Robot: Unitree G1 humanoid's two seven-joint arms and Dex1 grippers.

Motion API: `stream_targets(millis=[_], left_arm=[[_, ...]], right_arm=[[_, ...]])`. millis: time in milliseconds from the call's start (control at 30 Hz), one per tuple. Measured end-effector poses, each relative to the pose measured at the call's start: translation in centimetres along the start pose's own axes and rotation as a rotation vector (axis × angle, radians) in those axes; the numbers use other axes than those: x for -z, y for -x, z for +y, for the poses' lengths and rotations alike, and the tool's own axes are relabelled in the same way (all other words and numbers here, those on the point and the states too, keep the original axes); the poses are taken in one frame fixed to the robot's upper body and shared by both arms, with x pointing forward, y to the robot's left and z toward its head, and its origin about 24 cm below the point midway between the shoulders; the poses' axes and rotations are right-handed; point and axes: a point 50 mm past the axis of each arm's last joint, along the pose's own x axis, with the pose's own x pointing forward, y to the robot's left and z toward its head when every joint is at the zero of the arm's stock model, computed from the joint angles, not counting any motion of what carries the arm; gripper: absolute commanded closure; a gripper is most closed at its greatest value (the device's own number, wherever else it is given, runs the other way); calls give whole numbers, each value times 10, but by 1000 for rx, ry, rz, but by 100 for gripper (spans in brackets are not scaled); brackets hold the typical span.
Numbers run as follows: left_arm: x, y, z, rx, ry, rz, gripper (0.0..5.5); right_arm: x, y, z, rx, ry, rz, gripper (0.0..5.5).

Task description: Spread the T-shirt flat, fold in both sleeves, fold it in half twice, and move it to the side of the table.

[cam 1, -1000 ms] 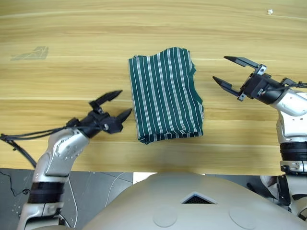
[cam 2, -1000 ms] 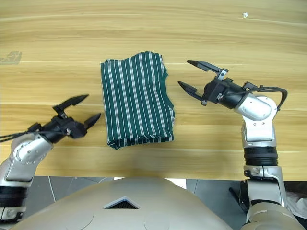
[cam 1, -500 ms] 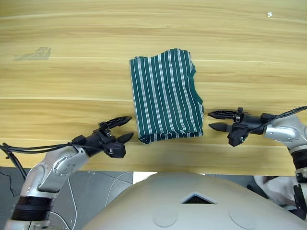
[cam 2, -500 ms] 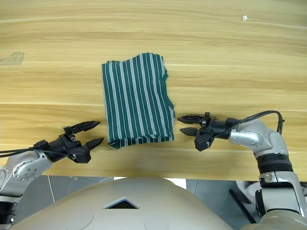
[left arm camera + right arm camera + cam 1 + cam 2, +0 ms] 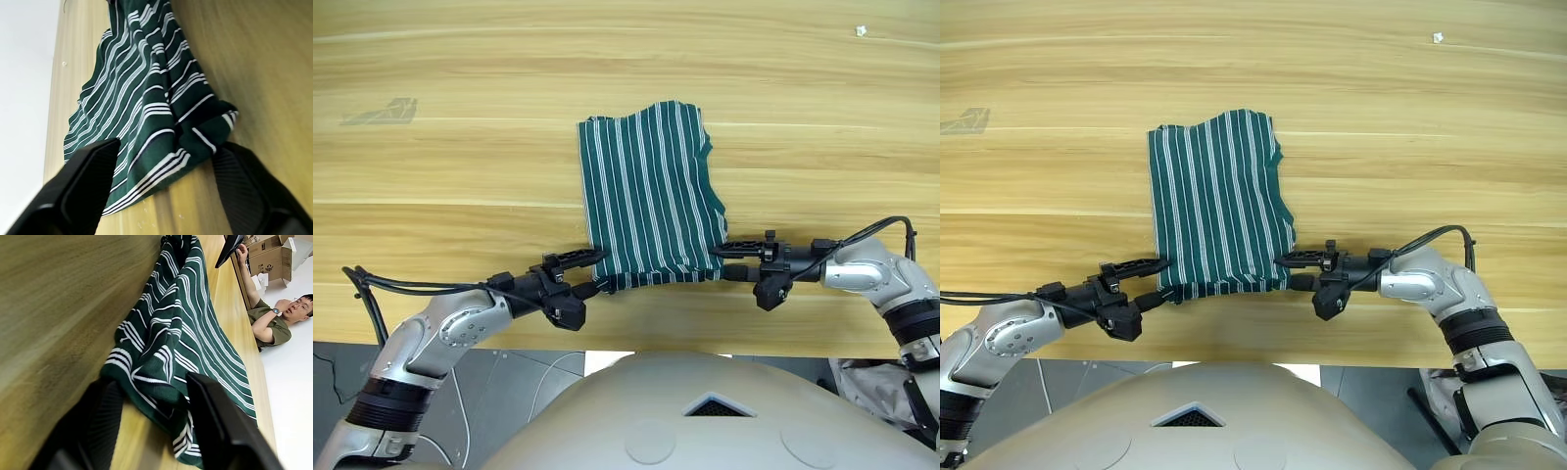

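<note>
The T-shirt (image 5: 651,196) lies in the middle of the table (image 5: 460,157), folded into a tall strip with the sleeves tucked in. My left gripper (image 5: 600,270) and my right gripper (image 5: 718,262) sit at its two near corners. Both are open with a corner between the fingers, not pinching yet. I think a fold in half comes now. Next I must squeeze both corners and lift them evenly.

Wood-grain surface (image 5: 460,59) carrying a folded T-shirt (image 5: 651,206).
The green, white-striped T-shirt lies folded flat at frame centre. A small white scrap (image 5: 862,30) lies at upper right, and a grey patch (image 5: 378,110) marks the upper left.
</note>
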Motion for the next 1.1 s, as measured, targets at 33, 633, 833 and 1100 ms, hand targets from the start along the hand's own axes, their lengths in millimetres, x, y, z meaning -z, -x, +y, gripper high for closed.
stream_targets(millis=[33, 633, 833, 1100], left_arm=[[0, 0, -1, 3, 7, -4, 288], [6, 4, -7, 32, 61, 11, 542], [5, 24, 12, -116, 338, -56, 542], [-6, 42, 7, 41, 586, -111, 542]], right_arm=[[0, 0, 0, -2, -4, 2, 393], [4, -2, 4, 0, -105, 26, 550], [15, 11, -6, 10, -503, 67, 550], [-17, 40, -34, -130, -1027, -152, 550]])
